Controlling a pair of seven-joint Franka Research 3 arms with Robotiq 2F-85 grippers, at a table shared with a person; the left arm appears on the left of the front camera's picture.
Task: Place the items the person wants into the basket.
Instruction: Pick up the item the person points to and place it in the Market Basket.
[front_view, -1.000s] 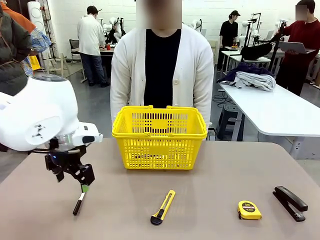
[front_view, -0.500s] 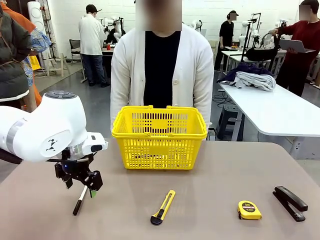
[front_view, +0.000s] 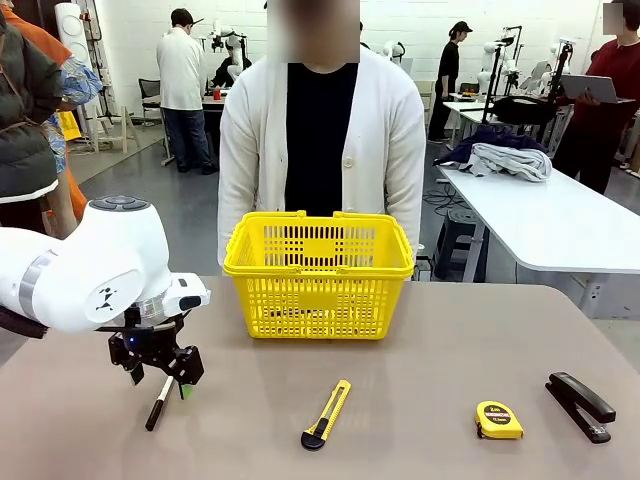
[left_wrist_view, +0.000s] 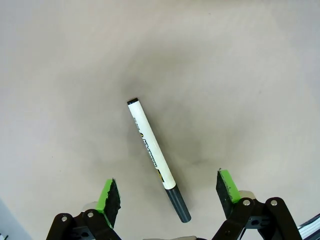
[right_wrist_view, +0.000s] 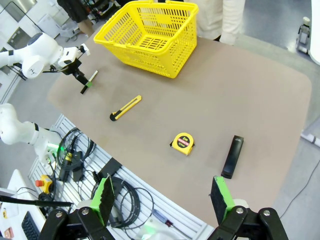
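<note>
A marker (front_view: 158, 403) with a white barrel and a dark end lies on the brown table at the front left. My left gripper (front_view: 160, 382) hangs open just above it, and in the left wrist view the marker (left_wrist_view: 150, 150) lies between and ahead of the green pads (left_wrist_view: 109, 194), untouched. The yellow tape measure (front_view: 498, 419) sits at the front right. The yellow basket (front_view: 320, 268) stands at the table's far middle, with the person (front_view: 320, 130) in a white cardigan right behind it. My right gripper (right_wrist_view: 162, 192) is open, high above the table's near edge.
A yellow-and-black utility knife (front_view: 326, 414) lies at the front centre and a black stapler (front_view: 580, 405) at the far right. Bare tabletop separates the marker from the basket. Other people and white tables stand in the background.
My left arm has shifted a little to the right and lower, bringing the open gripper closer over the marker. The marker and the other tools have not moved.
</note>
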